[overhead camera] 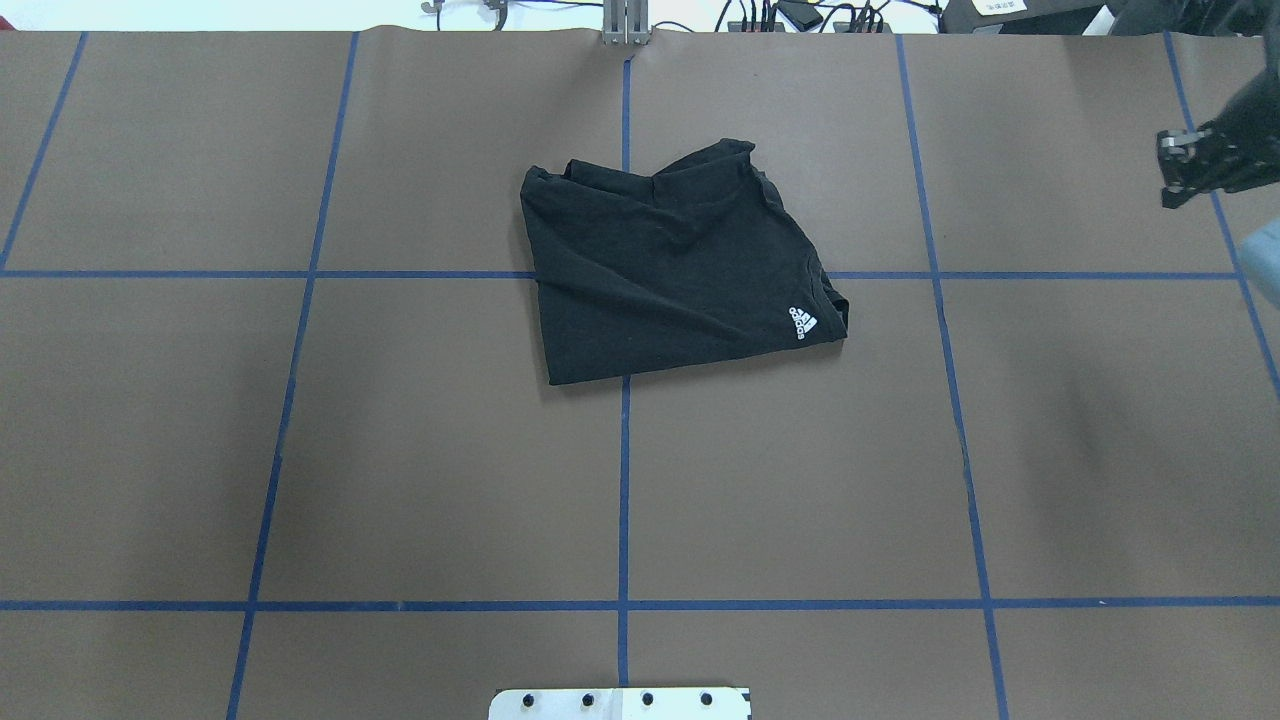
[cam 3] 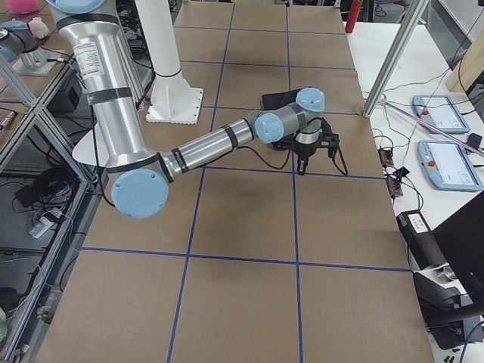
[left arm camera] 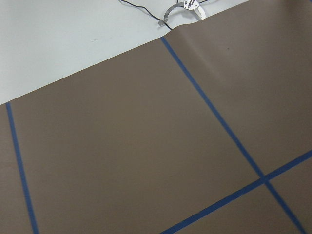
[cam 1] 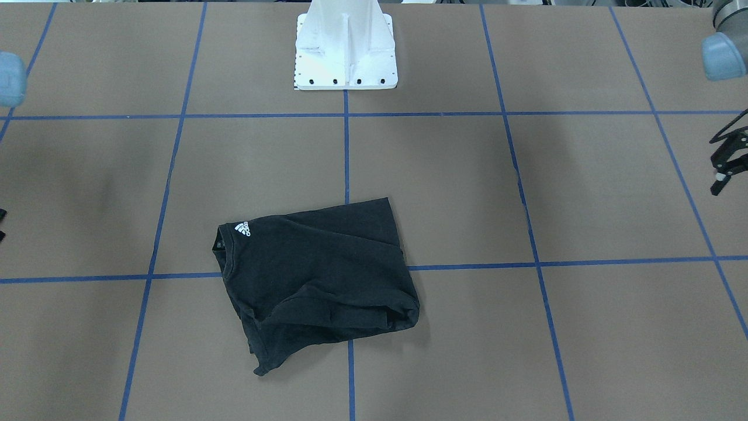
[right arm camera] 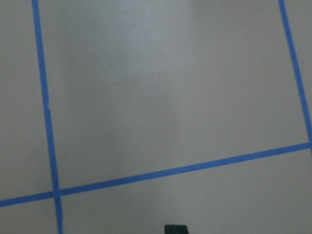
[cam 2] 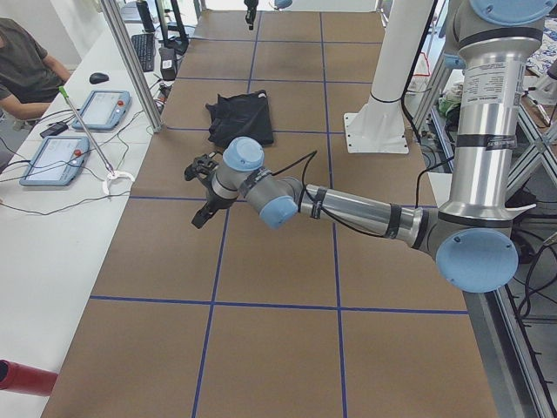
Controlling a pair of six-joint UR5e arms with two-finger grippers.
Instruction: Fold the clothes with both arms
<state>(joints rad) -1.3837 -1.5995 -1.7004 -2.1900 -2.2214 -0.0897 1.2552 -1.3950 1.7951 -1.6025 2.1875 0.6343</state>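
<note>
The black T-shirt (cam 1: 315, 275) lies folded in a rough rectangle near the table's middle, small white Adidas logo (cam 1: 243, 228) facing up. It also shows in the overhead view (overhead camera: 670, 270) and in both side views (cam 2: 239, 117) (cam 3: 281, 98). My left gripper (cam 1: 726, 162) hangs open and empty at the table's left end, far from the shirt; it also shows in the left side view (cam 2: 203, 187). My right gripper (overhead camera: 1185, 170) is open and empty at the right end, also far from the shirt (cam 3: 310, 151). Both wrist views show mostly bare table.
The white mounting base (cam 1: 345, 52) stands at the robot's side of the table. Blue tape lines (overhead camera: 624, 450) grid the brown surface. An operator (cam 2: 26, 61), teach pendants (cam 2: 100, 109) and a metal post (cam 2: 130, 61) stand along the far side.
</note>
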